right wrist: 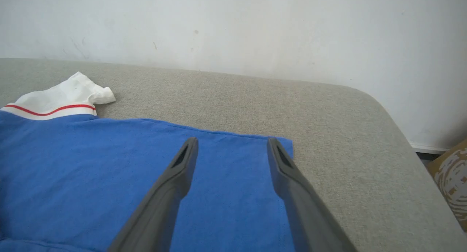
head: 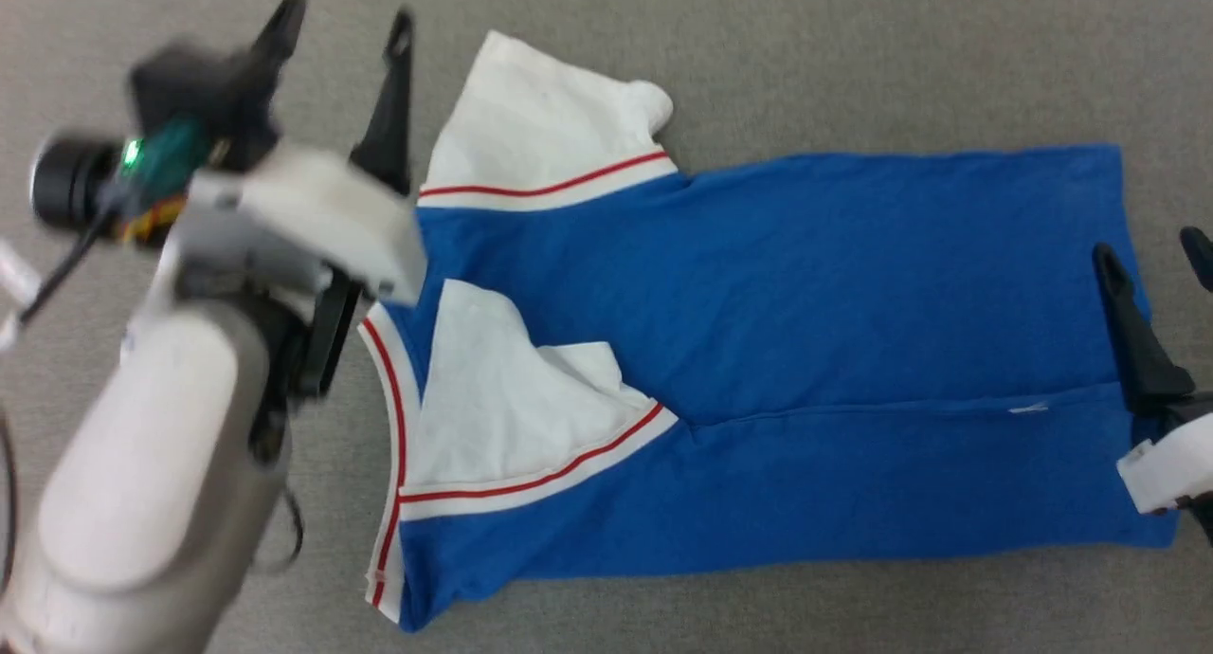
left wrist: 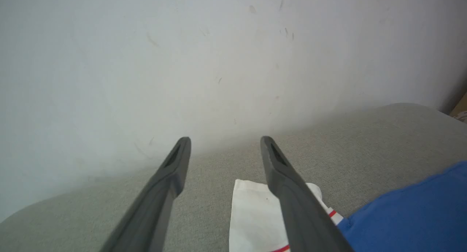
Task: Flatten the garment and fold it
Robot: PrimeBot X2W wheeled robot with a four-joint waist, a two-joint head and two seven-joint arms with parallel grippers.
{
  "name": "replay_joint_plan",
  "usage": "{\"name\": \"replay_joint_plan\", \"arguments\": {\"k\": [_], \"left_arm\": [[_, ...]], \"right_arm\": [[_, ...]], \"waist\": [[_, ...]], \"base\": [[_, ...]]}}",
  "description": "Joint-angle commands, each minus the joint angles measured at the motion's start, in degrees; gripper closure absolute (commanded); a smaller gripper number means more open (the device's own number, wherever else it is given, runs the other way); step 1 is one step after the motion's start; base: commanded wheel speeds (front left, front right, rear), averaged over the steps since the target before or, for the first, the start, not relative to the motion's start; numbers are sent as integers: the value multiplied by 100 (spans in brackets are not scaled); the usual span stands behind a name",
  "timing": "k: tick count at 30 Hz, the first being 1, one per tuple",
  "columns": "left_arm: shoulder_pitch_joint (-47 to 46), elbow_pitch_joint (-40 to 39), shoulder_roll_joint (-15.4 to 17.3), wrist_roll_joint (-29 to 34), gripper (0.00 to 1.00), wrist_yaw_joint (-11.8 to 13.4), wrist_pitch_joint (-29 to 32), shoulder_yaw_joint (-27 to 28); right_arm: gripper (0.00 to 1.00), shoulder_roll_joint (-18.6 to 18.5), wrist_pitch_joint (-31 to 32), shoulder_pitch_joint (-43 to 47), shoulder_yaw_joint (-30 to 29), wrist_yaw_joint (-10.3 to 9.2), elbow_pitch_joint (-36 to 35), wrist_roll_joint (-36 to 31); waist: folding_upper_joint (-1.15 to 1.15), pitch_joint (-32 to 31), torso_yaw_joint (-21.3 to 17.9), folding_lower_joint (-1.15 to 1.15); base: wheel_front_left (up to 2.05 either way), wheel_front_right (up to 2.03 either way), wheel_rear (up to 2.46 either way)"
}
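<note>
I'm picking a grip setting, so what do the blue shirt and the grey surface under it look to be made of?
The garment: likely a soft, matte cotton-type jersey; it lies limp with fine creases. The grey surface: seemingly matte woven upholstery fabric over padding, going by its grainy weave and rounded corner.

T-shirt [head: 805, 284] body bright plain blue, short sleeves [head: 540, 123] white, collar band [head: 390, 417] white, each trimmed with a thin red stripe (a tiny white fleck sits on the blue seam). Fabric surface [head: 853, 57] mid grey with a fine woven fleck; wall [right wrist: 233, 25] off-white with a few dark scuffs. Left gripper [head: 346, 11] and right gripper [head: 1149, 246] fingers dark grey to black, forearm shell [head: 142, 445] pale grey-white, green light [head: 133, 154] at the left wrist, box [right wrist: 450, 171] tan with whitish mottling.
</note>
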Motion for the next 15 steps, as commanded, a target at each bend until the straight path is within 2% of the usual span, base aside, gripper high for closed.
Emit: {"name": "replay_joint_plan", "arguments": {"k": [1,5,9,12,15], "left_arm": [[-326,197,46,90,0,-161,162,-124],[-1429,972,29,92,0,-672,806,-452],[-2082,1734,-44,-42,0,-1037,1404,-667],[-2315,2173,-55,-149,0,-1154,1797,-729],[-2477,2479,20,-134,0,-1139,2042,-727]], "right_arm": [[0,-40,-59,-103,48,-12,75,29],[0,-80,-188,-243,203,-12,271,95],[0,-116,-312,-383,319,-12,402,172],[0,-146,-384,-495,409,-12,461,223],[0,-160,-449,-606,493,-12,517,276]], "waist": [[0,460,-175,-2],[0,783,-308,-2],[0,1062,-443,-2],[0,1229,-558,-2],[0,1356,-691,-2]], "base": [[0,0,0],[0,0,0],[0,0,0],[0,0,0],[0,0,0]]}}
